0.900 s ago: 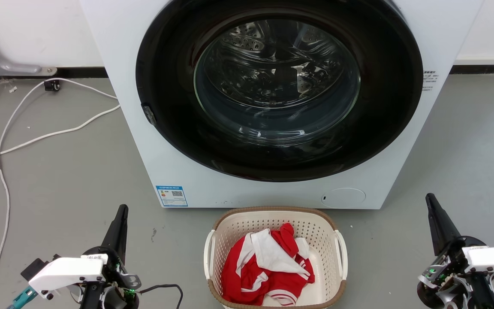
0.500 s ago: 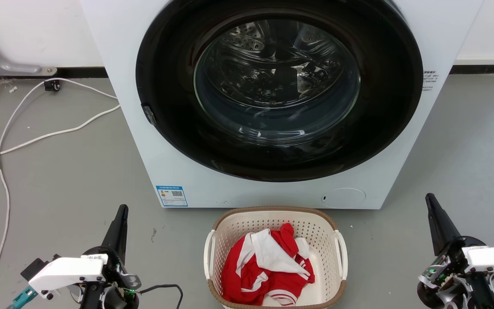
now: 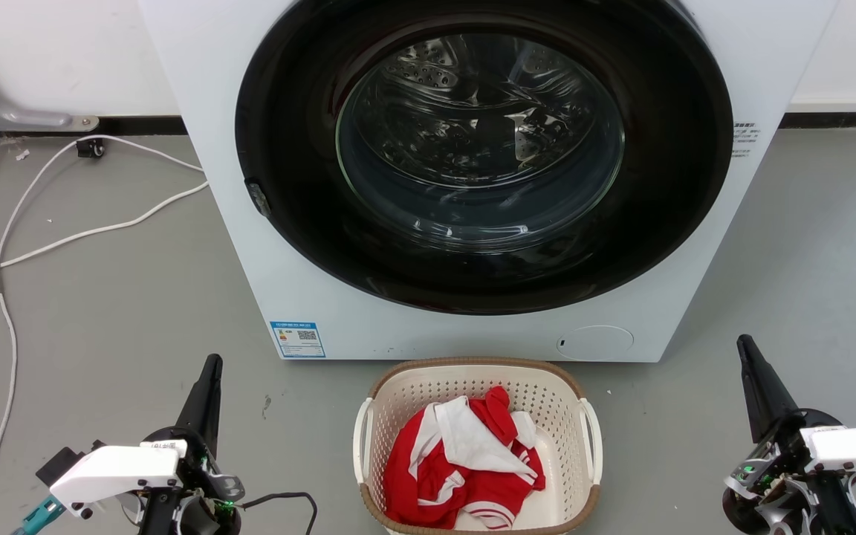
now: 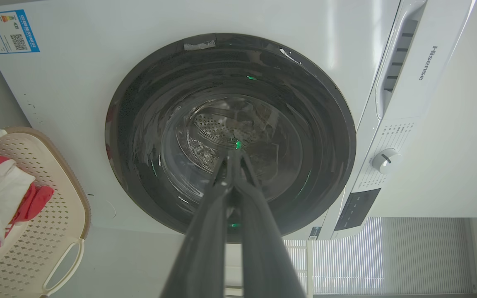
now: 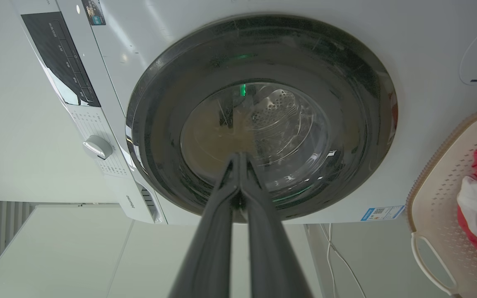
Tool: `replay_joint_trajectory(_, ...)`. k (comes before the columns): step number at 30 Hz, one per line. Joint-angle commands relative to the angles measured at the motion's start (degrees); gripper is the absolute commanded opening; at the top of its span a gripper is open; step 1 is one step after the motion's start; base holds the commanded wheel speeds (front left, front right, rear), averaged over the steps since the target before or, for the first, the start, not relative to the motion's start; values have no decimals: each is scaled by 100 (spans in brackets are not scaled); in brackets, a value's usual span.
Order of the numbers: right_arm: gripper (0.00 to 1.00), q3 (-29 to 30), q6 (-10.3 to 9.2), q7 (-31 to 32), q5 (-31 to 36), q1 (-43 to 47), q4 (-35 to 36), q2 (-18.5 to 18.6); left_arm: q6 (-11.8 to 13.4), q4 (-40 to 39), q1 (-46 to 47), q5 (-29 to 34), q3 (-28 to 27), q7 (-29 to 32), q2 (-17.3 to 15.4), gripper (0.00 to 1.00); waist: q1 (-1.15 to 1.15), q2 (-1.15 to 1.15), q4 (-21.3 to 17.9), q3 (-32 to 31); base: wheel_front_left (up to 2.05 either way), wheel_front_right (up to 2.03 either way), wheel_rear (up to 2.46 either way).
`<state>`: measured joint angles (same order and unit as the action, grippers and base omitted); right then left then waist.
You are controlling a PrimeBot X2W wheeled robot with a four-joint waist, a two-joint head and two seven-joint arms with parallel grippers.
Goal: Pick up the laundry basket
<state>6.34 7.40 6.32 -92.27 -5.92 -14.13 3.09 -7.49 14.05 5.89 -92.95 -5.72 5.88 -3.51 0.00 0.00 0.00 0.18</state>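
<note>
Head view gives you the laundry basket (image 3: 406, 401) on the floor (image 3: 101, 312) at near centre, just in front of the washing machine (image 3: 250, 223), with a red and white garment (image 3: 465, 464) heaped inside. Your left gripper (image 3: 212, 364) stands well apart to its left and your right gripper (image 3: 744, 343) well apart to its right, neither touching a handle. Both wrist views show the jaws pressed together on nothing.

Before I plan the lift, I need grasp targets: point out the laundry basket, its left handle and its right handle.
laundry basket (image 3: 474, 362): head view, far brown rim.
left handle (image 3: 358, 440): head view, white bar's middle.
right handle (image 3: 598, 442): head view, white bar's middle.
</note>
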Motion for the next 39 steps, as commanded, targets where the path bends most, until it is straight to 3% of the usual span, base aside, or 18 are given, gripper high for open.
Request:
replay_joint_trajectory(1,0,9,17,10,11,-66,-6,-14,0,10,55,24,-12,7,3,0,0,0,0,0,0,0,0)
replay_joint_trajectory(9,0,11,17,12,14,-66,-7,-15,0,9,56,36,-22,19,11,0,0,0,0,0,0,0,0)
replay_joint_trajectory(10,100,4,0,0,0,0,-2,-2,0,2,0,1,-8,1,4,100,0,0,0,0,0,0,0)
replay_joint_trajectory(22,100,-118,1,-300,362,112,67,19,0,-115,39,174,317,-290,8,100,0,0,10,3,0,0,0)
replay_joint_trajectory(39,100,-121,4,-680,3188,366,731,-12,0,-512,97,2586,677,-711,15,100,0,0,38,-7,0,0,0)
